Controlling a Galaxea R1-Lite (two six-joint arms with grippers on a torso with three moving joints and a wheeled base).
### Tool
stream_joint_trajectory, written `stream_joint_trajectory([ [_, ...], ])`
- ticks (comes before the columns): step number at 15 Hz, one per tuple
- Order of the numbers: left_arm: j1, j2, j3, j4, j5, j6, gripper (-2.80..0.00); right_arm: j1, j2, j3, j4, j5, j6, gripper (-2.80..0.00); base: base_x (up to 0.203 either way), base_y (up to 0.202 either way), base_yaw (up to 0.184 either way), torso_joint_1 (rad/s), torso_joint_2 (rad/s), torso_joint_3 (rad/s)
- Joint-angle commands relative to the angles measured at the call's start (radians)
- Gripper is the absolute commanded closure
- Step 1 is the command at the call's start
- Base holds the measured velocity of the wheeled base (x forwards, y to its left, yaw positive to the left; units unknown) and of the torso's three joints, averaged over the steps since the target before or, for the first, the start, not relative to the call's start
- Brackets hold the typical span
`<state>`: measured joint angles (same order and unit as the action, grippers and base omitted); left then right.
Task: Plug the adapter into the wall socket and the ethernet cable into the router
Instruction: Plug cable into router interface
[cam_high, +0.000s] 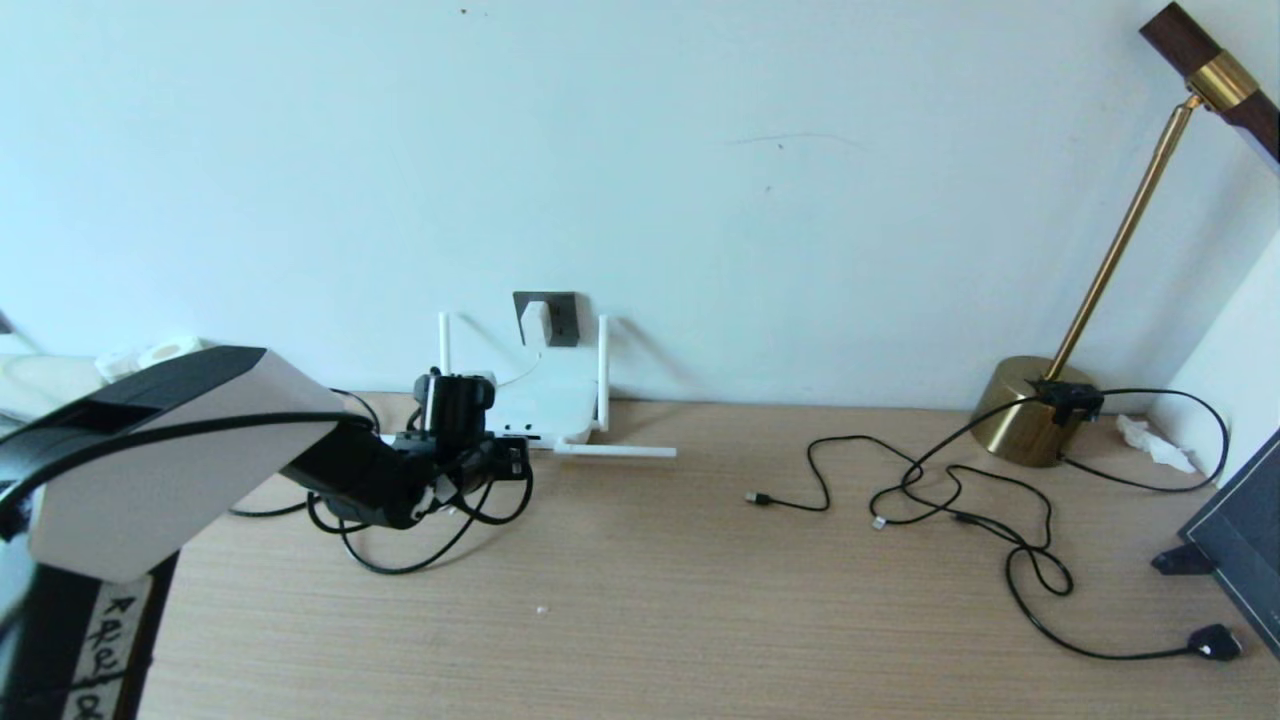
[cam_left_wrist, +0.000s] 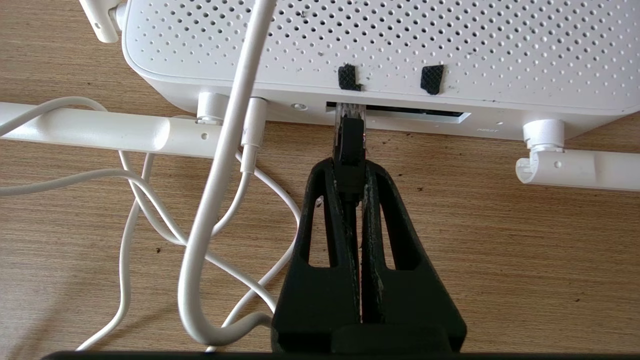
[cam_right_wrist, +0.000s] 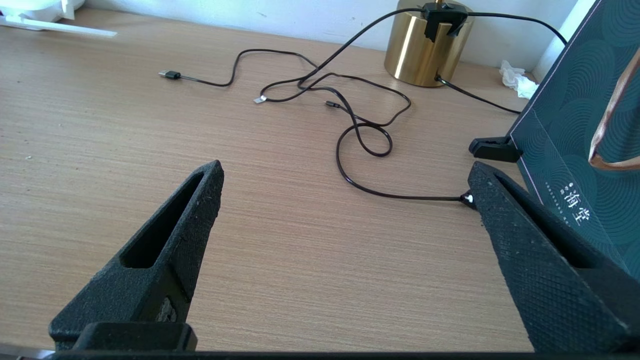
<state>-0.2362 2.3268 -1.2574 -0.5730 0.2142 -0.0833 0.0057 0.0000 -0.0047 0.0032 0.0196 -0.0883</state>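
Note:
The white router (cam_high: 548, 400) lies against the wall with its dark ports facing me. Above it the white adapter (cam_high: 535, 322) sits in the dark grey wall socket (cam_high: 562, 318), and its thin white cord (cam_left_wrist: 220, 165) hangs down to the router (cam_left_wrist: 380, 45). My left gripper (cam_left_wrist: 350, 167) is shut on the ethernet cable's plug (cam_left_wrist: 350, 145). The plug's clear tip is at the mouth of the port slot. White cables loop on the table under my left gripper (cam_high: 510, 458). My right gripper (cam_right_wrist: 345, 170) hovers open over bare table.
Two router antennas (cam_left_wrist: 85, 132) (cam_left_wrist: 580, 167) lie flat on the table either side of the ports. Thin black cables (cam_high: 950, 490) with small plugs sprawl at the right, near a brass lamp base (cam_high: 1030, 410) and a dark box (cam_right_wrist: 585, 125).

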Motion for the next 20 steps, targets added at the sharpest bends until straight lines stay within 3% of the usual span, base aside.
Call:
stream_joint_trajectory([
  [1, -0.002, 0.0, 0.0, -0.004, 0.002, -0.001, 0.0, -0.001, 0.002, 0.0, 0.0, 0.0, -0.001, -2.8, 0.0, 0.0, 0.0, 0.0, 0.0, 0.0],
  [20, 0.001, -0.002, 0.013, -0.005, 0.002, -0.001, 0.0, 0.0, 0.002, 0.0, 0.0, 0.0, -0.001, -2.8, 0.0, 0.0, 0.0, 0.0, 0.0, 0.0],
])
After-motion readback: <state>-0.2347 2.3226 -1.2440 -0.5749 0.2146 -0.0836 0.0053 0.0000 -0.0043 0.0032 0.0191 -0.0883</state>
